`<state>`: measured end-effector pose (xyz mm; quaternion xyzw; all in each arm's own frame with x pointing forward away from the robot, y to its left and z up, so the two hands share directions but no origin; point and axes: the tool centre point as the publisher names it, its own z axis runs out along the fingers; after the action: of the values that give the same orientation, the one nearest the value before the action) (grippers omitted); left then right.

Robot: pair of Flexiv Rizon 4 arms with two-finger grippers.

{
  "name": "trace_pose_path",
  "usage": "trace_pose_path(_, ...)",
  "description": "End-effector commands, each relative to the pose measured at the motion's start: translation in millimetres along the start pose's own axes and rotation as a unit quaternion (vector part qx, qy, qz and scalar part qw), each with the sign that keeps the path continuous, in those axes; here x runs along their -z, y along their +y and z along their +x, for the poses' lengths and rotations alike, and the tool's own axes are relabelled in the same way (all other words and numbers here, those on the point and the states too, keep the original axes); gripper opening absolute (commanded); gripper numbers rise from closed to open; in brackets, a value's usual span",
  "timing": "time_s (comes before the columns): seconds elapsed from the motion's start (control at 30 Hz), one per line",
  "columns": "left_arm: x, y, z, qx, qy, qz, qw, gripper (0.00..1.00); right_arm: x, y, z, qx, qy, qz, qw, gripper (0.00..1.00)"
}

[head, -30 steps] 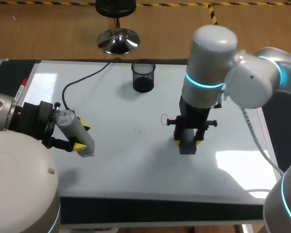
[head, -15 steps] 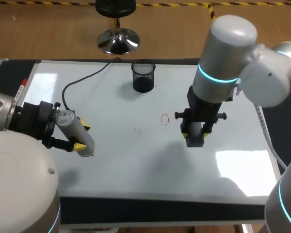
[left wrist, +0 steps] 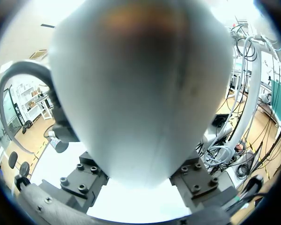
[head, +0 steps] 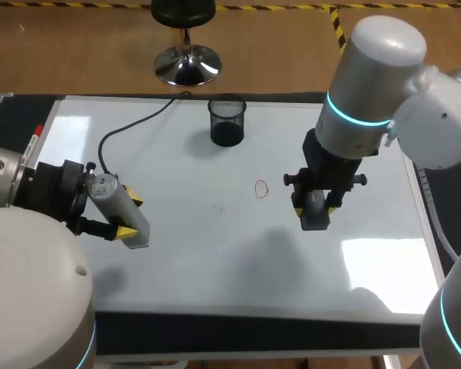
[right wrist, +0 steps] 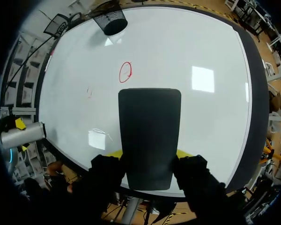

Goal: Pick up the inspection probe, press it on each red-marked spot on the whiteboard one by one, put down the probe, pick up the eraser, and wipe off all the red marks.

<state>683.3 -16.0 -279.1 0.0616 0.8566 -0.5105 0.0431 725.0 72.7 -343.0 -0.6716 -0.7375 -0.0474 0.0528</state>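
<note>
Head view, listed from the near edge outward.

1. Whiteboard (head: 215, 261): lies flat on the surface as the work area, near part bare.
2. Left hand (head: 131, 215): at the board's left side, yellow tips closed from two sides on the inspection probe (head: 121, 206). The grey cylinder is held tilted at the board's left margin, probably parked away from the wiping area rather than set down. In the left wrist view the inspection probe (left wrist: 140, 84) fills almost everything.
3. Right hand (head: 316, 207): right of centre, pointing down, clamped on the eraser (head: 317, 221), a dark block gripped by its sides and held above the board. It does not touch the board.
4. Red ring (head: 261, 188): the one clear red mark, unwiped, just beside the eraser toward the middle. The right wrist view shows the red ring (right wrist: 125, 72) ahead of the eraser (right wrist: 150, 136).
5. Faint mark (head: 219, 206): small, between the two hands.
6. Mesh cup (head: 227, 121): black, upright near the far edge, well apart from both hands.
7. Cable (head: 138, 123): runs from the probe to the far edge, slack.
</note>
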Motion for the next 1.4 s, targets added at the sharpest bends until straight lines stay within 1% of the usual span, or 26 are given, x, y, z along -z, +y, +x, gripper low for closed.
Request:
trace_pose_path(0.03, 0.5, -1.0, 1.1, -0.002, -0.002, 0.000, 1.000, 0.00, 1.0, -1.0, -1.9, 0.001, 0.002, -0.001, 1.000, 0.00)
trace_pose_path(0.17, 0.5, -1.0, 1.1, -0.002, -0.002, 0.000, 1.000, 0.00, 1.9, -0.1, -1.5, 0.008, -0.002, 0.000, 1.000, 0.00)
trace_pose_path(0.33, 0.5, -1.0, 1.1, -0.002, -0.002, 0.000, 1.000, 0.00, 9.5, 9.0, -8.6, 0.015, -0.015, -0.005, 1.000, 0.00)
trace_pose_path(0.6, 0.5, -1.0, 1.1, -0.002, -0.002, 0.000, 1.000, 0.00, 17.6, 17.7, -30.5, 0.002, -0.020, -0.007, 1.000, 0.00)
trace_pose_path(0.77, 0.5, -1.0, 1.1, -0.002, -0.002, 0.000, 1.000, 0.00, 19.8, 24.5, -50.8, -0.027, -0.033, -0.007, 0.999, 0.00)
trace_pose_path(0.9, 0.5, -1.0, 1.1, -0.002, -0.002, 0.000, 1.000, 0.00, 23.5, 26.0, -63.9, -0.037, -0.021, -0.011, 0.999, 0.00)
trace_pose_path(0.93, 0.5, -1.0, 1.1, -0.002, -0.002, 0.000, 1.000, 0.00, 24.4, 26.5, -66.2, -0.038, -0.012, -0.012, 0.999, 0.00)
trace_pose_path(1.4, 0.5, -1.0, 1.1, -0.002, -0.002, 0.000, 1.000, 0.00, 24.4, 26.5, -66.2, -0.038, -0.012, -0.012, 0.999, 0.00)
